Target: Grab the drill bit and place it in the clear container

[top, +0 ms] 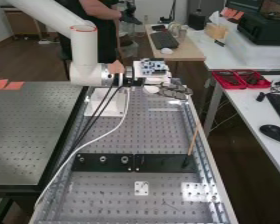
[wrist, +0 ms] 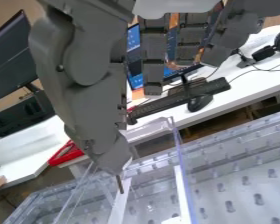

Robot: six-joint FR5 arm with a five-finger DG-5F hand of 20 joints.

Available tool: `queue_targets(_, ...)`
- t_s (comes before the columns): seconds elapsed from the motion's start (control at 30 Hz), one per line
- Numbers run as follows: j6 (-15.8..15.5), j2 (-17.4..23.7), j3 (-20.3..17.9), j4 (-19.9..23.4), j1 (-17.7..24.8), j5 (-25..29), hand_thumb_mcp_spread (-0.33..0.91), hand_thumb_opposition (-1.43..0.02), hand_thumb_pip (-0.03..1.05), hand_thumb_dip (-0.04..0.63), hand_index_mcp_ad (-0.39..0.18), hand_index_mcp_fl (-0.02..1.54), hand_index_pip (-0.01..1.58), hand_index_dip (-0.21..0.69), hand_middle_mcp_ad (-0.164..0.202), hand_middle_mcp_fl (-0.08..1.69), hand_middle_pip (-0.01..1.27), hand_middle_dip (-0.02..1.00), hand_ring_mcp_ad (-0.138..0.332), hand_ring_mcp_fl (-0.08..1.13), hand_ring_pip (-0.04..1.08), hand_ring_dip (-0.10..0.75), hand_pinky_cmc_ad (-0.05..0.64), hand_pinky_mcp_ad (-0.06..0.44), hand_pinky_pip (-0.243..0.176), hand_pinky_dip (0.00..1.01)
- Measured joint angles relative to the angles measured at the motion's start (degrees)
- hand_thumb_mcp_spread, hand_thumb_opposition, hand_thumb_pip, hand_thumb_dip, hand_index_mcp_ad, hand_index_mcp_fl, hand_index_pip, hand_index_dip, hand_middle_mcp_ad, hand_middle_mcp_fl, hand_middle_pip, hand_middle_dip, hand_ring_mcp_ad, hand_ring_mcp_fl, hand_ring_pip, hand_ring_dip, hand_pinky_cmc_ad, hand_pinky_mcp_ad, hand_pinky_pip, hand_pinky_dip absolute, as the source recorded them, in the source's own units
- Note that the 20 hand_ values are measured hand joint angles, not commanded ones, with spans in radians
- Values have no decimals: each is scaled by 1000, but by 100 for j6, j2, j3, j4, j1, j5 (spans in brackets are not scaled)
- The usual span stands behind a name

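Note:
In the high view, my hand [top: 174, 91] is over the far end of the perforated bench, fingers toward the right rail. In the wrist view, my hand [wrist: 91, 95] has its thumb and a finger behind it curled together at their tips. From that pinch the thin, dark drill bit [wrist: 120, 184] points downward, its upper part hidden by the tips. The clear container [wrist: 182, 165] has see-through walls and lies directly below and around the bit's free end; whether the tip is below the rim I cannot tell.
Black plates [top: 165, 163] with round sockets cross the bench, and a thin wooden stick [top: 192, 137] stands tilted at their right end. A side desk at the right holds red trays [top: 238, 80] and a black mouse [top: 275, 133]. The white cable [top: 91, 141] runs along the bench's left side.

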Motion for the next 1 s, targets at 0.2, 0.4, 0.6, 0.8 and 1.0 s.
queue_targets(0.2,-54,-73,96,-67,48,13,579,-1051,545,284,-124,787,1183,80,86,391,119,206,145,45,112,7,295,154,-75,188)
queue_targets(0.4,-50,-75,73,-84,21,34,576,-1049,545,284,-124,787,1183,80,86,391,119,206,145,42,112,7,295,157,-75,188)
queue_targets(0.6,-22,-66,77,-248,-33,-77,469,-974,539,284,-126,487,1012,122,84,302,119,206,148,31,112,7,295,157,-75,188)
queue_targets(0.8,16,-27,62,-252,-82,-85,379,-895,592,283,-122,223,738,110,87,215,119,202,145,3,106,9,295,157,-75,195)
queue_targets(1.0,14,28,18,-214,-108,-104,367,-855,632,286,-101,159,654,93,87,150,119,206,148,-12,105,9,295,155,-75,216)
